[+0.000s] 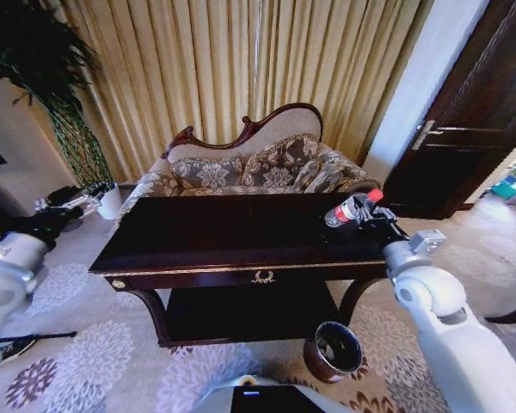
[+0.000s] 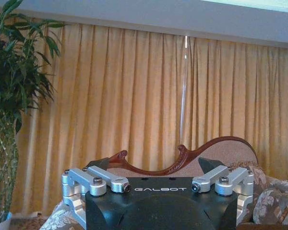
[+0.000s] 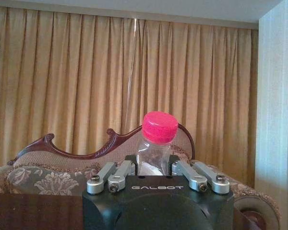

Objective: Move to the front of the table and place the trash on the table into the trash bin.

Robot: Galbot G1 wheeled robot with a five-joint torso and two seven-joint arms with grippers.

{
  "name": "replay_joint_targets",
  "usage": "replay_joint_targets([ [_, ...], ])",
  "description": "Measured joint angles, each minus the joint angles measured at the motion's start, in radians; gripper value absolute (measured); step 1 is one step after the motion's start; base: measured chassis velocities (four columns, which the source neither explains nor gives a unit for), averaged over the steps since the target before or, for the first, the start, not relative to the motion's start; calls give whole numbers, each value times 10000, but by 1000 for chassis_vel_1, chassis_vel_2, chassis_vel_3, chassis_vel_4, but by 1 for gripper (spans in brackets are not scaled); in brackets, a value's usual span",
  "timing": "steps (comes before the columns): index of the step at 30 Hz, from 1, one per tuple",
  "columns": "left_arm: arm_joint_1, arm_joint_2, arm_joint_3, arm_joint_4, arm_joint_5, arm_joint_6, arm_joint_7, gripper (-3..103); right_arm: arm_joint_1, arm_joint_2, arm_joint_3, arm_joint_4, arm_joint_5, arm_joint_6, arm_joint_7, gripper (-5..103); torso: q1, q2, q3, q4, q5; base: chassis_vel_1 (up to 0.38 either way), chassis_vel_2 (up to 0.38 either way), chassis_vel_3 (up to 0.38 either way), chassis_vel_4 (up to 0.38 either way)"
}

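The trash in view is a clear plastic bottle (image 1: 353, 209) with a red cap (image 3: 159, 127). My right gripper (image 1: 359, 217) is shut on its body and holds it tilted, a little above the right end of the long dark table (image 1: 206, 232). The table's glossy top also shows under the gripper in the right wrist view (image 3: 33, 211). The small reddish-brown trash bin (image 1: 334, 351) stands on the carpet below the table's front right corner. My left gripper (image 1: 76, 205) hangs open and holds nothing, off the table's left end, with its fingers (image 2: 98, 163) spread wide.
A patterned sofa (image 1: 249, 168) with a carved wooden back stands right behind the table. A tall plant in a white pot (image 1: 110, 202) is at the left, and a dark door (image 1: 473, 120) at the right. Flowered carpet lies in front of the table.
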Motion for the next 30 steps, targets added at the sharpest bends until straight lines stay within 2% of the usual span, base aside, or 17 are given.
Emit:
replay_joint_targets([
  [19, 229, 50, 246, 144, 481, -236, -19, 100, -246, 195, -35, 97, -8, 50, 1, 28, -5, 2, -3, 1, -1, 165, -160, -167, 168],
  [30, 70, -212, 645, 176, 844, -257, -63, 100, -610, 646, -346, -547, -694, 185, -284, 28, 2, -3, 3, 0, 0, 32, -24, -32, 32],
])
